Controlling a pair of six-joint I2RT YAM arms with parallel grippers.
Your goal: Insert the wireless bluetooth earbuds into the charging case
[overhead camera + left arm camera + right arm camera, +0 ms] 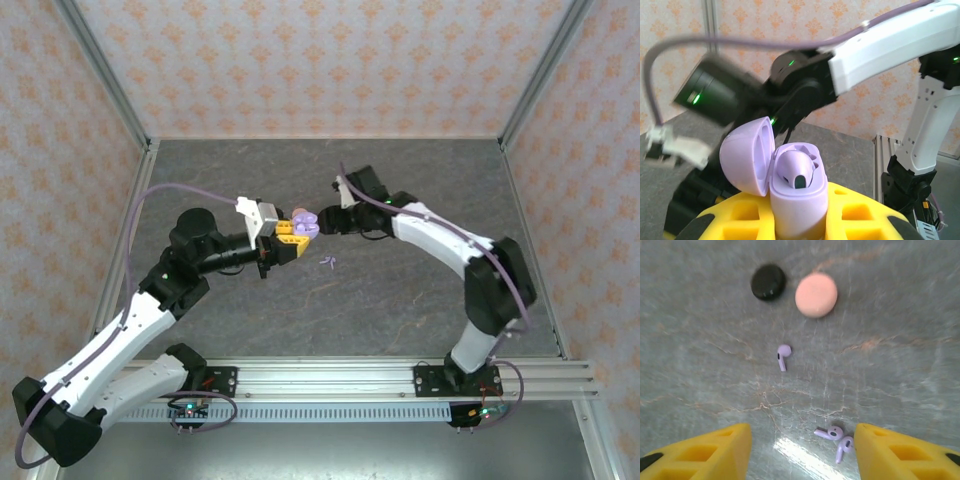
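Left pincer point(797, 220) clamps the lilac case point(790, 170) — right pincer point(802, 455) gapes above grey marbled table point(890, 340), wallpapered walls point(320, 60) around.

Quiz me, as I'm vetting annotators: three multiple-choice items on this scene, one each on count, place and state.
1. How many loose lilac earbuds lie on the table? A) one B) three C) five
2. Where is the lilac case? A) on the table B) in the left gripper C) on the floor
3. The case's lid is: A) open B) shut C) missing

Answers: 1 B, one apart, two together; 2 B, clamped at its tip; 3 A, swung back, seated earbud exposed.
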